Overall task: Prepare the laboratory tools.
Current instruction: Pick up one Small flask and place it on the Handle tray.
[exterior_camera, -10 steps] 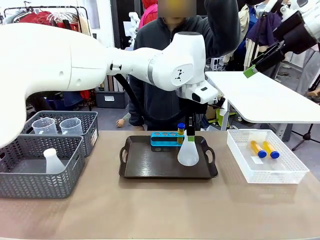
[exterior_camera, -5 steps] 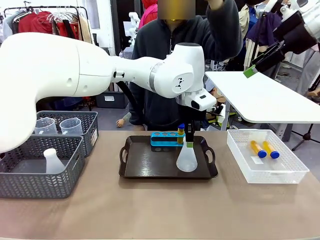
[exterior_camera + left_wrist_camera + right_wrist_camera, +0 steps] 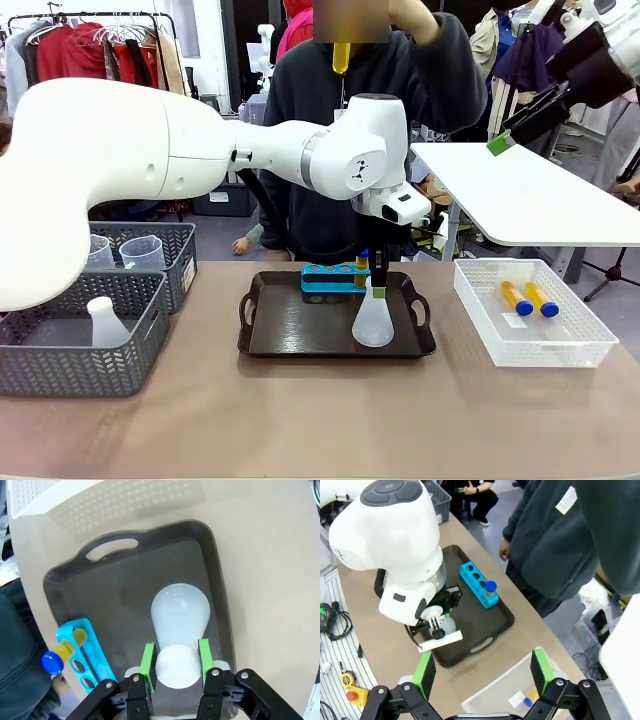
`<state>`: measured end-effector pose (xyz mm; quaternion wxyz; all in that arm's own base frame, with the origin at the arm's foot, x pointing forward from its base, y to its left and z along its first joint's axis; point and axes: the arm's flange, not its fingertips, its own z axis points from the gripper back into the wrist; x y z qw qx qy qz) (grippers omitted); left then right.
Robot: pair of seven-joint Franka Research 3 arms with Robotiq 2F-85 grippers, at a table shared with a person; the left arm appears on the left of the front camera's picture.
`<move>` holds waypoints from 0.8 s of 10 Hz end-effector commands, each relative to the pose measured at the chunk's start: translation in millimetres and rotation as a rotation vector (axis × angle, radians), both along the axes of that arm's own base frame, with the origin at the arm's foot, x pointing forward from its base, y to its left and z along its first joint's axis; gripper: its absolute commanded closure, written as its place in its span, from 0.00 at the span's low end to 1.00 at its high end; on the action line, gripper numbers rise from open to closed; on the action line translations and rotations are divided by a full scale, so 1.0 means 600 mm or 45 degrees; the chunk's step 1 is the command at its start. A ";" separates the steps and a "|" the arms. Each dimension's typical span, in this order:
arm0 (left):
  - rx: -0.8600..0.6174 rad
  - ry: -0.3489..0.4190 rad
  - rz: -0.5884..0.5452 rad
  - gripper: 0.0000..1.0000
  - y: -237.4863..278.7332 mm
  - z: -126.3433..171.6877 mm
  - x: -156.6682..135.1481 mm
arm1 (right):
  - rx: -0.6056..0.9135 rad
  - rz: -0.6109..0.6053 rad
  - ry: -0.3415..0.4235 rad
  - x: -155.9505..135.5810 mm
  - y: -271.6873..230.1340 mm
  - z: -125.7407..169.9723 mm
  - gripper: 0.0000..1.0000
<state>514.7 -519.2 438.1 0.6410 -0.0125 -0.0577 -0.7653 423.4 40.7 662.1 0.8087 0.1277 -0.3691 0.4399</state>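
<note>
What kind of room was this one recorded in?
Probably a robot workroom staged as a lab bench, not a real laboratory: a conical flask and blue tube rack on a tray, with a clothes rack behind.

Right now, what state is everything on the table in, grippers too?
Conical flask, upright on the tray, neck gripped.
Left gripper, shut on that flask.
Right gripper, open and empty.
Blue tube rack, one capped yellow tube standing in it, three holes empty.
Two yellow tubes, capped, lying in the white basket.
Second flask, upright in the near grey basket.
Two measuring beakers, upright in the far grey basket.
</note>
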 end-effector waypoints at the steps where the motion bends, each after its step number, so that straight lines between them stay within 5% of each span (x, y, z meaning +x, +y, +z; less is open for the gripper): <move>1: 0.024 0.006 -0.014 0.76 -0.008 0.012 0.011 | 0.006 0.004 -0.003 0.000 -0.001 0.001 0.00; 5: 0.007 0.003 0.017 0.00 0.003 0.028 0.012 | 0.006 0.004 -0.003 0.000 -0.001 0.001 0.00; 8: -0.008 0.006 0.058 0.00 0.021 0.048 0.007 | 0.006 0.004 -0.003 0.000 -0.001 0.001 0.00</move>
